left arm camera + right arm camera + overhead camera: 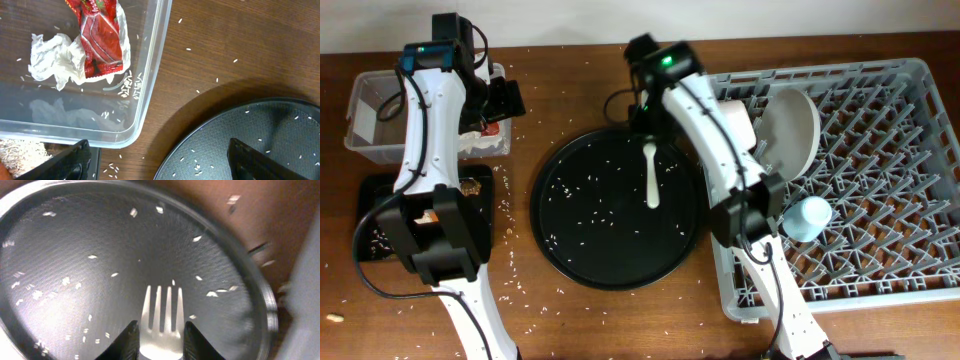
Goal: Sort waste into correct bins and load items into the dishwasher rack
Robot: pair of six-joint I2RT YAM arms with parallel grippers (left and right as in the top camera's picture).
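**Operator:** What was on my far left?

**Spotter:** Your clear plastic tub (365, 110) sat at the table's (570, 60) back left corner. Inside it, the crumpled white napkin (52, 62) lay touching the shiny red wrapper (100, 40), which partly overlapped it. A few rice grains (127, 87) were in the tub just beside them. In front of the tub was the shallow black tray (370, 190). Brown food scraps (472, 186) showed at its back right corner, and your arm hid much of the rest.

**Operator:** And my left gripper?

**Spotter:** Your left gripper (159, 146) hung over the tub's right corner with its fingers (65, 165) spread wide and nothing between them.

**Operator:** What about the middle?

**Spotter:** The large round black tray (590, 240) lay there, sprinkled with rice, and more grains were scattered on the wood around it. The white plastic fork (651, 178) was over the tray's upper right part.

**Operator:** Did my right hand have it?

**Spotter:** Your right gripper (161, 326) was drawn in narrow, with a finger (125, 340) pressed to each side of the fork just below the tines. I couldn't tell whether the fork was off the tray's surface.

**Operator:** And the right side?

**Spotter:** The grey dishwasher rack (880, 250) filled it. At its back left, the white bowl (738, 118) sat just beside the pale grey plate (798, 125), which stood tilted on edge among the pegs. Your right arm crossed in front of both. The small light-blue cup (810, 215) sat nearer the front, close to your arm. I couldn't tell whether it was upright.
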